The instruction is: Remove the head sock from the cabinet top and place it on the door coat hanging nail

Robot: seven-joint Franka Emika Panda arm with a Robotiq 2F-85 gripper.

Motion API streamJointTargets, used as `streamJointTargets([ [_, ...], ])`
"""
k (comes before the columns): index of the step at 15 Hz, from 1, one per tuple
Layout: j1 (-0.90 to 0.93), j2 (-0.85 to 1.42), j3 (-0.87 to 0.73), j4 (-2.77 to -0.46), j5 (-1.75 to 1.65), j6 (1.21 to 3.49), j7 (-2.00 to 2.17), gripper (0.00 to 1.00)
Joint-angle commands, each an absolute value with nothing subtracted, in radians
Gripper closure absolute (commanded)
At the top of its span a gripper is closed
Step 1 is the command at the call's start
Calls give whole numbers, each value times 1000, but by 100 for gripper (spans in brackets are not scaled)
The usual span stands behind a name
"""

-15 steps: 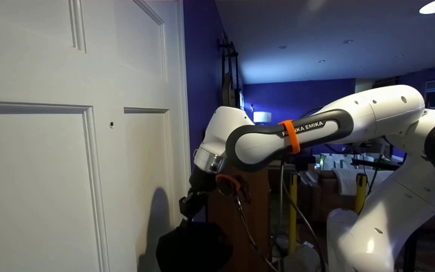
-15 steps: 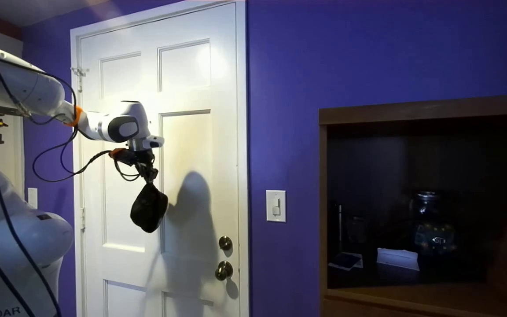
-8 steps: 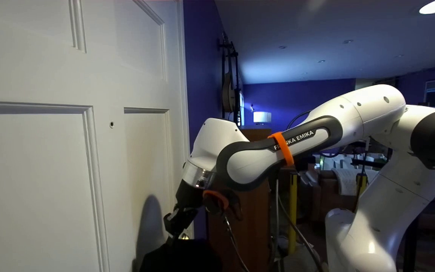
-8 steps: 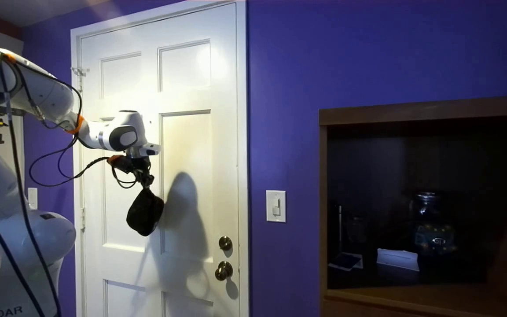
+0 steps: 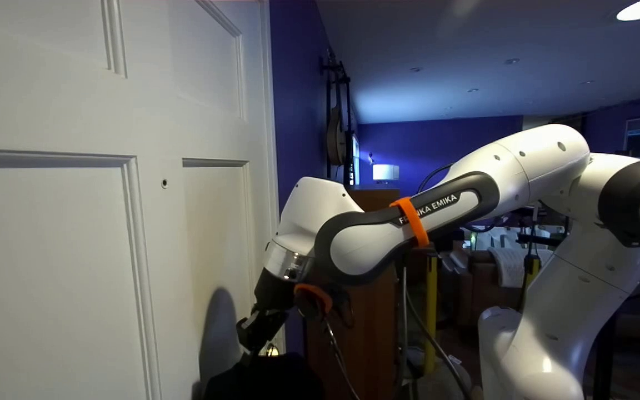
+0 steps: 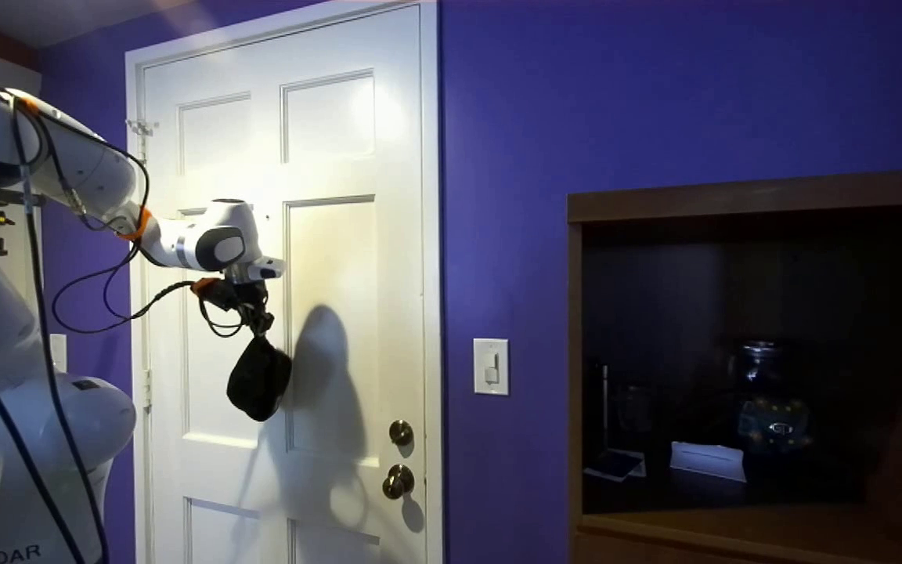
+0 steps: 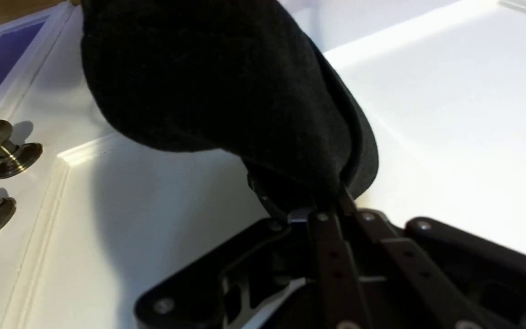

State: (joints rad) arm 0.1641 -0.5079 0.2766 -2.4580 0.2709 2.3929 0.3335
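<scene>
Head sock (image 7: 226, 82) is in my gripper (image 7: 327, 208), jaws nearly together on it, dangling in front of the door (image 6: 333, 258). I'm now lower and apparently closer to the door; pickup reads as done, so I call this the approach to hang it. Versus a second back, gripper and sock sit lower in both exterior views; versus half a second back, only a slight shift, slowing. A dark spot (image 5: 164, 183) on the door, probably the nail but too small to confirm, is well above the grip. I likely go on lower from here. Can't tell if the sock touches the door.
</scene>
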Motion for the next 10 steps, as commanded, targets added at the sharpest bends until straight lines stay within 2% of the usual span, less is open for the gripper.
streamJointTargets([
  [1, 207, -480, 284, -2455, 295, 2433, 347, 99],
  [10, 263, -386, 302, -2498, 304, 2601, 333, 99],
])
